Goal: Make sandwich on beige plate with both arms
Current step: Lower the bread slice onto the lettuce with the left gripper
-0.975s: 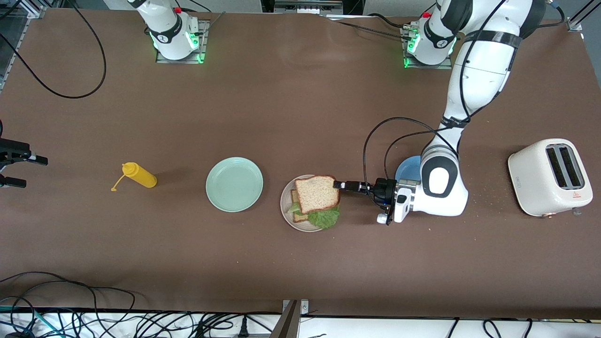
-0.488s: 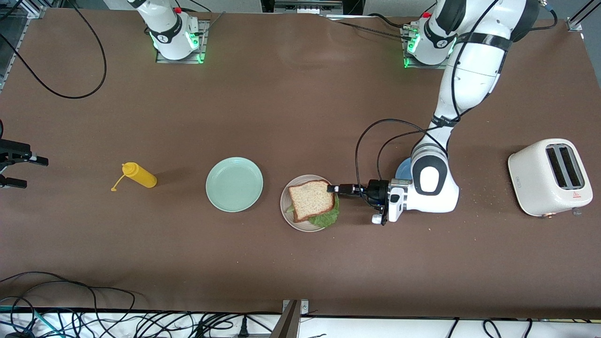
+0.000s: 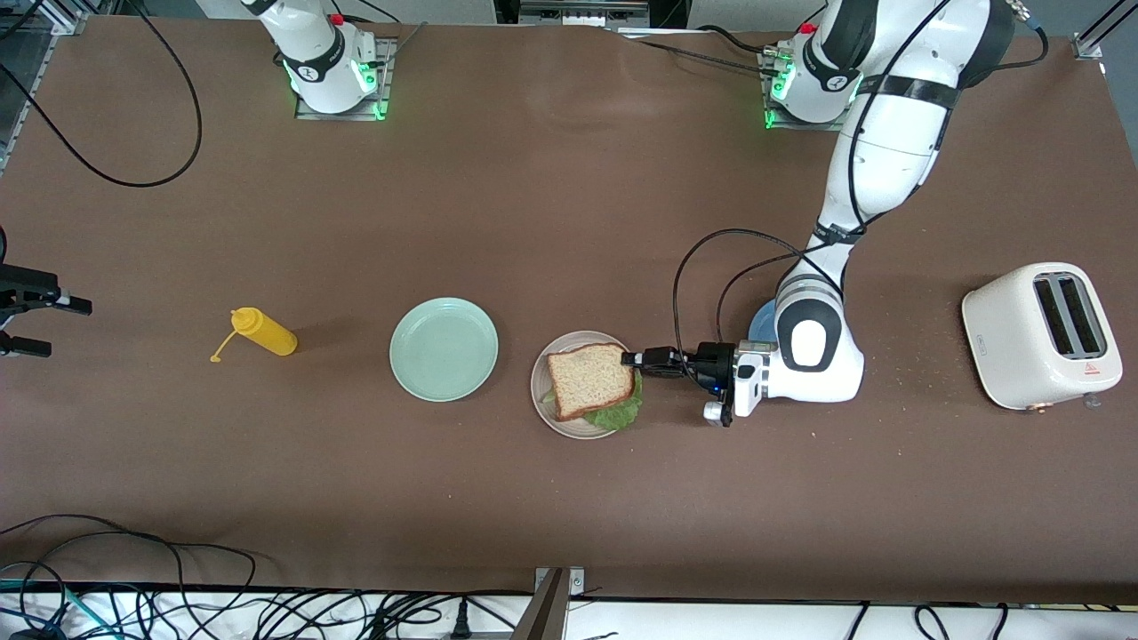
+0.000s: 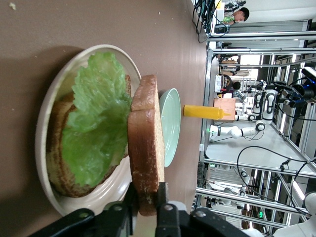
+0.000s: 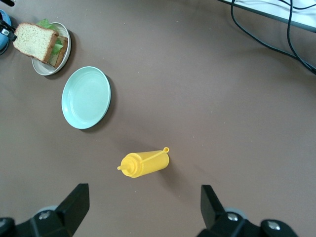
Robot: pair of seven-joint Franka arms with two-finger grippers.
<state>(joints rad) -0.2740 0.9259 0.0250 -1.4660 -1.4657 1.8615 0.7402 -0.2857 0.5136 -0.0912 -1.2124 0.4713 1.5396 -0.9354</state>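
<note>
Held above the lettuce (image 3: 618, 412) and lower slice, the top slice of bread (image 3: 590, 380) has yet to complete the sandwich (image 4: 113, 143) on the beige plate (image 3: 543, 402), which sits on the counter (image 3: 569, 498) between the mint green plate (image 3: 444, 348) and the blue plate (image 3: 761, 320), the last mostly hidden under the left arm. The left pincer (image 3: 629, 359) is level with the plate, at the corner of the top slice toward the left arm's end of the counter; in the left wrist view its fingers (image 4: 163, 195) bracket that slice's edge and still hold it. My worry is the withdrawal: if the fingers cling to the crust while the arm pulls away, the slice could drag sideways, slide off the lettuce, or tip over the plate rim. The slice also looks tilted, held over the ruffled leaf, so a small nudge may shift it. Lifting straight up before retreating seems safer. The right pincer (image 5: 143, 210) hangs wide open over the counter near the yellow mustard bottle (image 3: 262, 331), waiting. A white toaster (image 3: 1040, 335) stands well apart at the left arm's end.
</note>
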